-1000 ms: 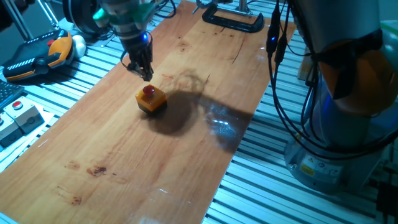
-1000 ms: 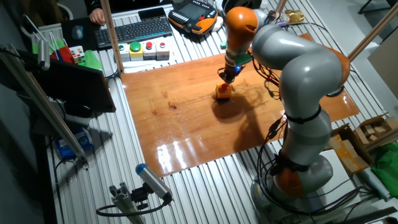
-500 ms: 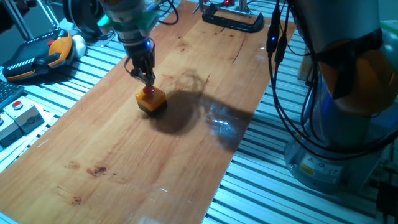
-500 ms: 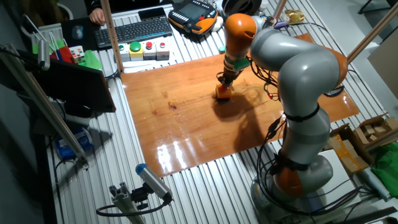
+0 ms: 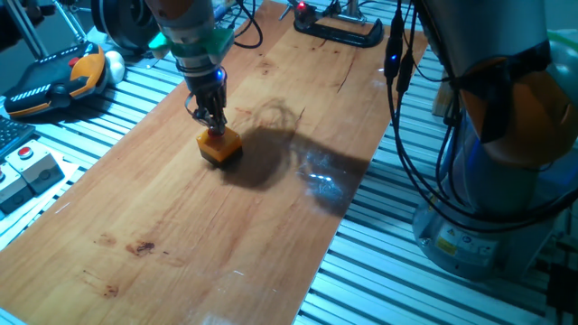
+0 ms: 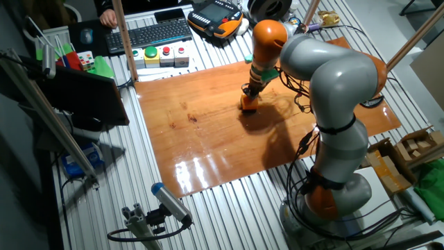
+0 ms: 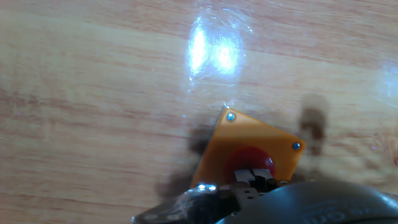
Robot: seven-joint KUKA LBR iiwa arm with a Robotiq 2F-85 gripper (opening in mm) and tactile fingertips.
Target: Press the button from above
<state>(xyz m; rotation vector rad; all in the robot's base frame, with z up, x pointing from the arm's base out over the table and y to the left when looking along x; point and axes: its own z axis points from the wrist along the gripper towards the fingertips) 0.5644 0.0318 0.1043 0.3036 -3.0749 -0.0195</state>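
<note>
One fixed view: gripper [image 5: 214, 125] sits right on top of the button [image 5: 220, 145]; black clamp [image 5: 339, 30] far behind it.

Other fixed view: keyboard [image 6: 152, 33] well off beyond it.

Hand view: fingertips [image 7: 255, 178] pressed together, touching the red cap.

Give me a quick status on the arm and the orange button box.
Tool down on the button, fingertips touching its red cap. Orange box upright on the wooden board. Nothing in the way.
</note>
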